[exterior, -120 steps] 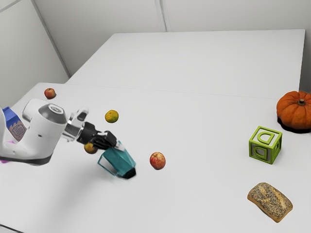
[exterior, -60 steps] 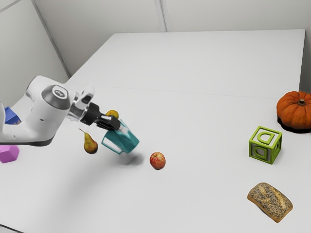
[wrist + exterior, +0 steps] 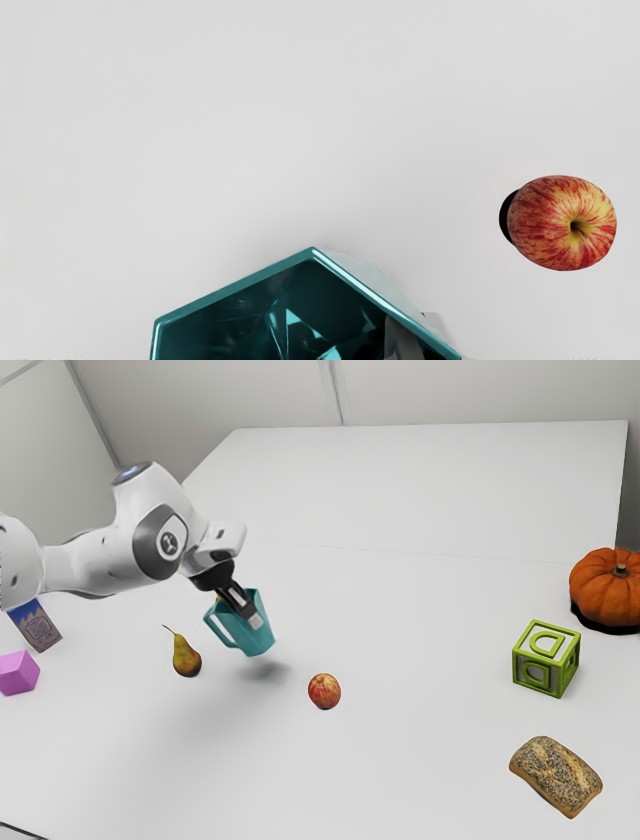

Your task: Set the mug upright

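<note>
The teal mug (image 3: 258, 638) hangs a little above the white table (image 3: 400, 760) in the exterior view, its shadow below it. Its mouth faces up with a slight lean, and its handle is toward the exterior view's left. My gripper (image 3: 250, 617) reaches down at the rim and grips the mug's wall. In the wrist view I look into the open mug (image 3: 240, 320); my gripper (image 3: 424, 332) has one finger inside the wall and the other outside, pinching it. The mug's base is hidden there.
A red apple (image 3: 324, 691) (image 3: 562, 222) lies near the mug, and a pear (image 3: 185, 656) sits on its handle side. Farther off are a green letter block (image 3: 546, 658), bread (image 3: 557, 774), a pumpkin (image 3: 608, 589), a pink cube (image 3: 17, 673) and a box (image 3: 37, 628).
The mug has risen off the table in my gripper and swung from strongly tilted to nearly upright. My hand has turned to point more steeply downward, with the arm raised.
</note>
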{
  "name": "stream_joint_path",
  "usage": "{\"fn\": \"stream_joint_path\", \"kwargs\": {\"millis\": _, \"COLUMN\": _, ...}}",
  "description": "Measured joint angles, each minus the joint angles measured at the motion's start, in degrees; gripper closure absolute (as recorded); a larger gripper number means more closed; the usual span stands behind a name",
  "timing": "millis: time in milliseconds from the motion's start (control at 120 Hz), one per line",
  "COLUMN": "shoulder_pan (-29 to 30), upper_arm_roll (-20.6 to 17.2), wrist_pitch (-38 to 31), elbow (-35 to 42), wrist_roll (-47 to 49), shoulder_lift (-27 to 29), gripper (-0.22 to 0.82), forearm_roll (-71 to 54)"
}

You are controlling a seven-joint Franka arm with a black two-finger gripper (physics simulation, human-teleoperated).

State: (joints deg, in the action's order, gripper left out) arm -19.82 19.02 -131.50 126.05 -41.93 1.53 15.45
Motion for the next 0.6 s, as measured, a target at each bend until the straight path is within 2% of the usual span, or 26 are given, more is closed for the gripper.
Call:
{"fn": "stream_joint_path", "kwargs": {"millis": 200, "shoulder_pan": -1.41, "upper_arm_roll": -0.15, "wrist_pitch": -0.06, "elbow": -0.68, "wrist_roll": 4.32, "shoulder_lift": -1.65, "gripper": 0.79, "forearm_roll": -8.49}}
{"fn": "stream_joint_path", "kwargs": {"millis": 600, "shoulder_pan": -2.72, "upper_arm_roll": -0.24, "wrist_pitch": -3.50, "elbow": 0.06, "wrist_roll": 10.24, "shoulder_lift": -4.03, "gripper": 0.79, "forearm_roll": -15.63}}
